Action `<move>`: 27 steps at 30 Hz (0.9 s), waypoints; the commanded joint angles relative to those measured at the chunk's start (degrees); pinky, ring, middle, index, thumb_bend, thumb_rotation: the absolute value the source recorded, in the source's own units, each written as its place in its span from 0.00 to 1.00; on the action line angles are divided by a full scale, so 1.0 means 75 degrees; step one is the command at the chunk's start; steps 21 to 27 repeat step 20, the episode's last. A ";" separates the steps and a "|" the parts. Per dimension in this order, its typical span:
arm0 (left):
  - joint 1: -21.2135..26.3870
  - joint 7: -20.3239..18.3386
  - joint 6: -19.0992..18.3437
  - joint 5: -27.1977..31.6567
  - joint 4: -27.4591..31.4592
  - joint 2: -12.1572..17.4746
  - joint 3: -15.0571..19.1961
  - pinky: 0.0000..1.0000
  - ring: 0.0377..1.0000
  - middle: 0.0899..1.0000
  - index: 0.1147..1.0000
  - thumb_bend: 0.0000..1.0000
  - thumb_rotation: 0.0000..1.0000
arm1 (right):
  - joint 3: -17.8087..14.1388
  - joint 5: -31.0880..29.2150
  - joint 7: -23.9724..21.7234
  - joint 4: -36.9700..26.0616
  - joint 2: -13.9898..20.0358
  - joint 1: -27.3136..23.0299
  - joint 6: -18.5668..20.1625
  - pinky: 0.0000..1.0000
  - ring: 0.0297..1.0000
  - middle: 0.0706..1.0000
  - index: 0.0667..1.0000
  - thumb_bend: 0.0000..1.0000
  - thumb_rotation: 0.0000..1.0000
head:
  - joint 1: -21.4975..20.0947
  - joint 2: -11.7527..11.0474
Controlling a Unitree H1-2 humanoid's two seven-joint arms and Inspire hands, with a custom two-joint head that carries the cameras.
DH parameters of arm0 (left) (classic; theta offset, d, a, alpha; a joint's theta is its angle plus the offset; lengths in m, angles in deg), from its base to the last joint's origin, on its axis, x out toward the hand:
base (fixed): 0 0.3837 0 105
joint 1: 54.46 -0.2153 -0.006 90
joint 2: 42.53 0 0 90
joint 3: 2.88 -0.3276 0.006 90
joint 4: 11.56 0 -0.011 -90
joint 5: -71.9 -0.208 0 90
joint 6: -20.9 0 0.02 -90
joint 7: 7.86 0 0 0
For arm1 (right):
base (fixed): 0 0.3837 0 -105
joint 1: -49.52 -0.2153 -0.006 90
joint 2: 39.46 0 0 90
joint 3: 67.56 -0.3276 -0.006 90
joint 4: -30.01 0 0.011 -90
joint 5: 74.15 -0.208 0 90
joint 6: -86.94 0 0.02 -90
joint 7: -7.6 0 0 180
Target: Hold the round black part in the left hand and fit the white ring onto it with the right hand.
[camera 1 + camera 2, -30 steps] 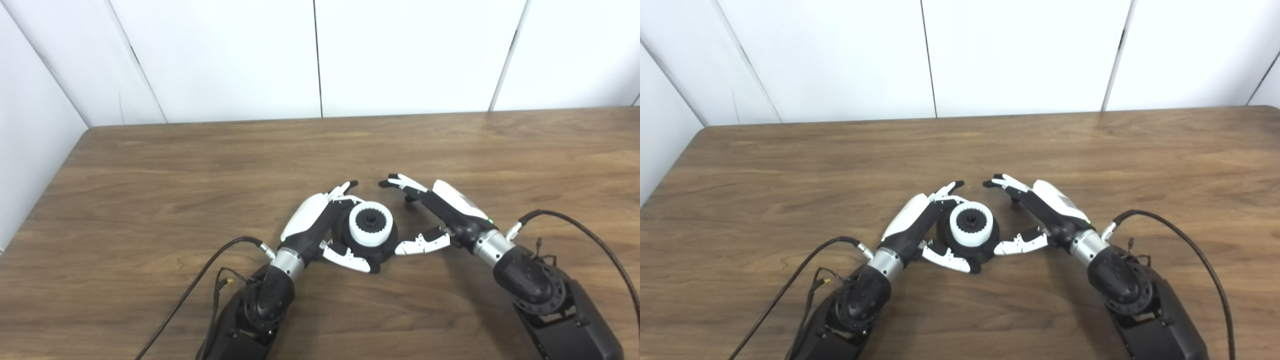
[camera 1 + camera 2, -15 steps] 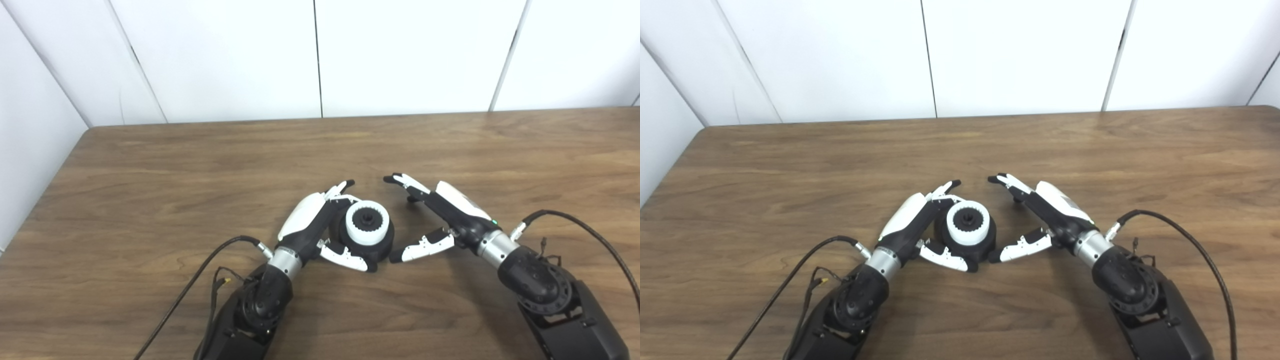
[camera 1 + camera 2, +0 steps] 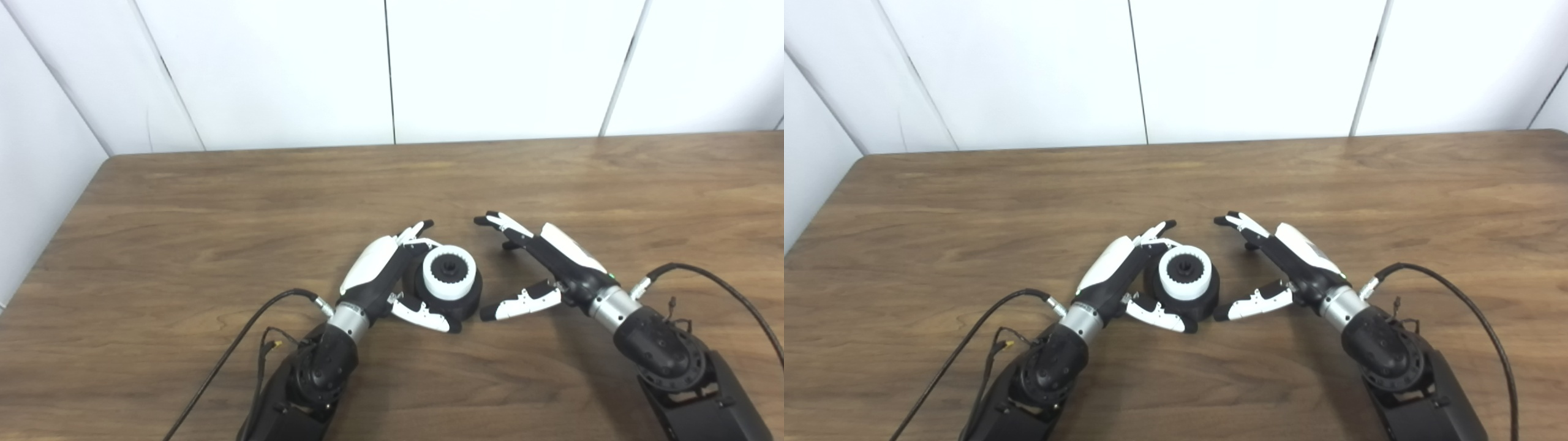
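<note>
The round black part (image 3: pixel 468 293) rests on the wooden table (image 3: pixel 184 214), with the toothed white ring (image 3: pixel 449 271) seated on top of it around a small black hub. My left hand (image 3: pixel 392 272) cups the part from its left side, fingers behind it and thumb in front. To the right, my right hand (image 3: pixel 539 266) is spread open, a short gap away from the part, holding nothing.
Black cables trail from both wrists across the table's near edge, one cable (image 3: pixel 245 343) on the left and another cable (image 3: pixel 723 288) on the right. White wall panels (image 3: pixel 392 67) stand behind the table's far edge.
My right hand has drawn back to the right, away from the part. My left hand and the part with the ring shifted slightly left.
</note>
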 commanded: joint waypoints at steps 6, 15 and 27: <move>0.0192 0.0102 0.0097 -0.0007 0.0194 0.0012 0.0050 1.00 1.00 1.00 0.59 0.96 0.23 | -0.0195 -0.0158 0.0120 -0.0278 -0.0027 -0.0128 0.0029 0.84 0.97 0.99 0.92 0.96 0.39 | -0.0013 0.0005; 0.0194 0.0108 0.0130 0.0022 0.0152 0.0014 0.0057 1.00 1.00 1.00 0.59 0.96 0.22 | -0.0250 -0.0274 0.0046 -0.0480 -0.0016 -0.0164 0.0264 0.83 0.97 1.00 0.92 0.96 0.39 | -0.0033 -0.0015; 0.0200 0.0128 0.0156 0.0041 0.0137 0.0003 0.0065 1.00 1.00 1.00 0.59 0.96 0.22 | -0.0261 -0.0320 0.0040 -0.0504 0.0003 -0.0200 0.0303 0.82 0.97 1.00 0.91 0.97 0.40 | -0.0036 -0.0025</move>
